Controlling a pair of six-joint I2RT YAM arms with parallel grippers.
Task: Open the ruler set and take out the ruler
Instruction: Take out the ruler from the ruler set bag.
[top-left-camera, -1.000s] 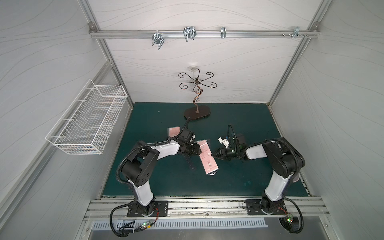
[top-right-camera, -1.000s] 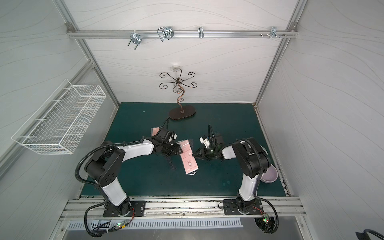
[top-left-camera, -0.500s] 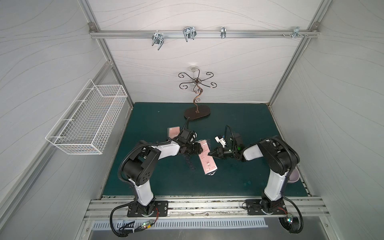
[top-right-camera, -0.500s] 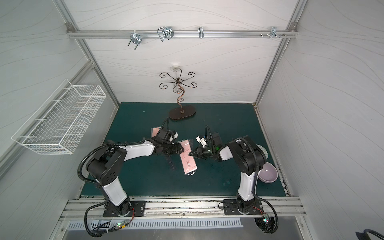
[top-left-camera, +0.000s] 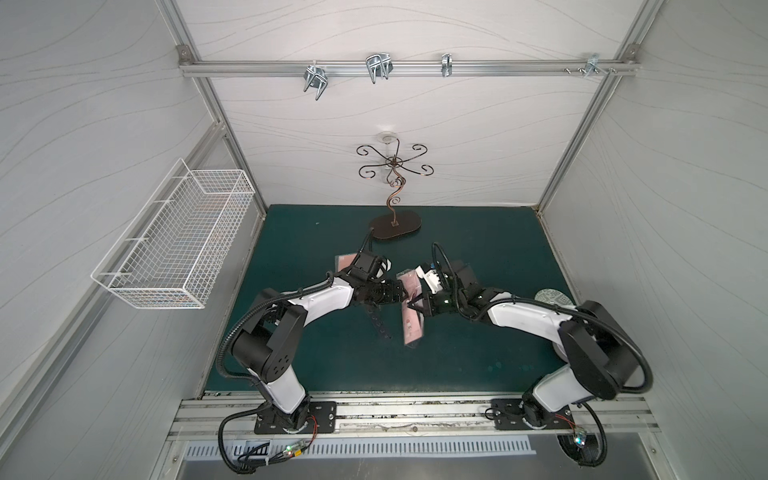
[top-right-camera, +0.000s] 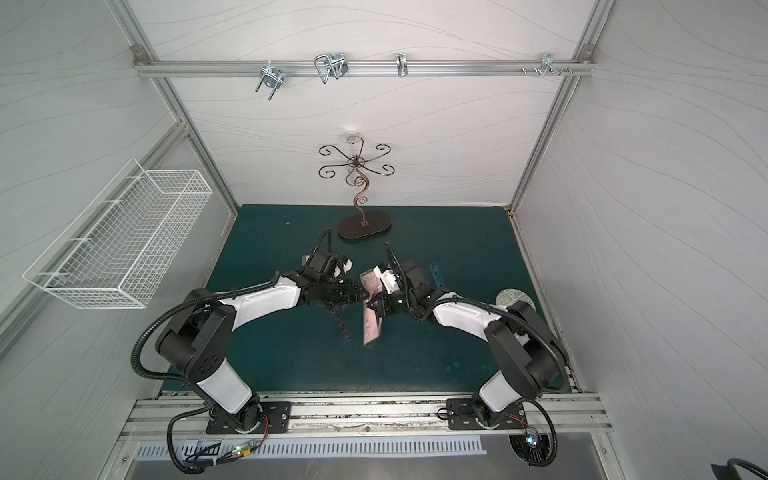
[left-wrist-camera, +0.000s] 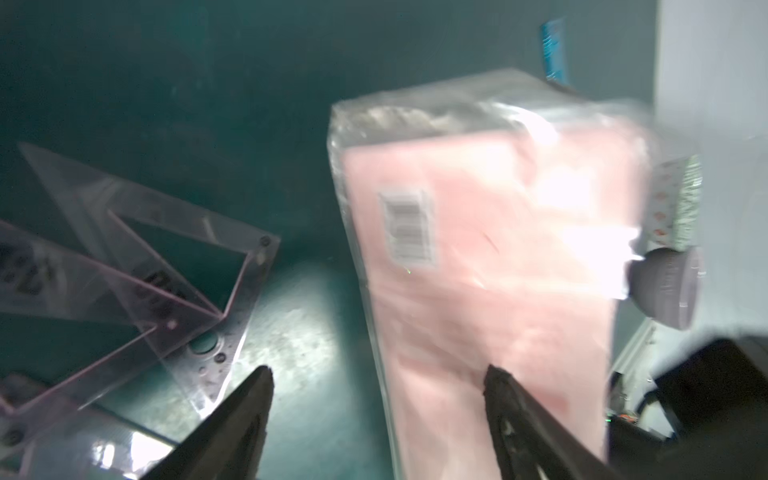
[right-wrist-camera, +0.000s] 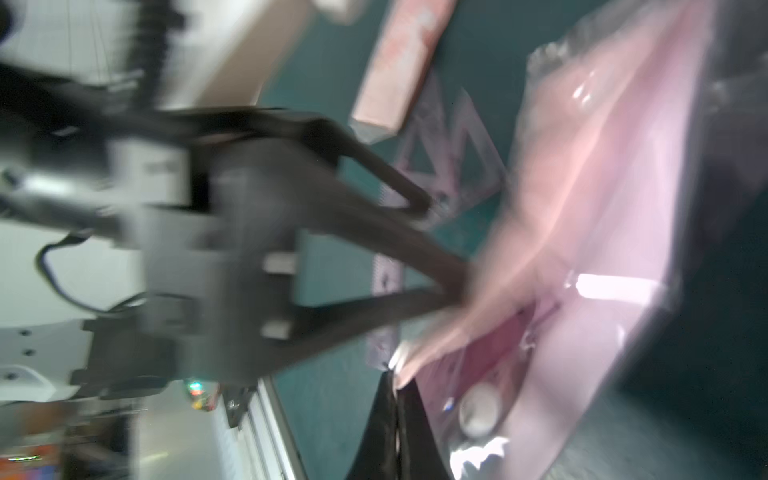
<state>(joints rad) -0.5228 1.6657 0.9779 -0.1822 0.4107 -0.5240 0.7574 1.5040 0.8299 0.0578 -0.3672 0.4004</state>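
- Ruler set (top-left-camera: 412, 320), a pink pouch in clear film, is held over the middle of the table (top-left-camera: 478, 365), between the two arms. Whether its near end rests on the table cannot be told.
- One edge of the film is pinched by the right gripper (right-wrist-camera: 395, 386), whose jaws are closed on it.
- The left gripper (left-wrist-camera: 376, 374) is seen with its jaws spread wide and nothing held. One finger (left-wrist-camera: 519, 419) is overlapped with the pouch, but contact cannot be judged.
- Opening is judged as done, since two clear set squares (left-wrist-camera: 166, 257) are laid out on the table, left of the pouch.
- A straight dark strip (top-left-camera: 380, 322) just left of the pouch is taken for the ruler, so removal is probably done too. If it is not the ruler, drawing it out is what is left.
- The set squares are shown plainly only in the wrist views and are nearly lost against the green in both top views.
- The pouch's barcode is shown only in the left wrist view, and the pinch on the film only in the blurred right wrist view.
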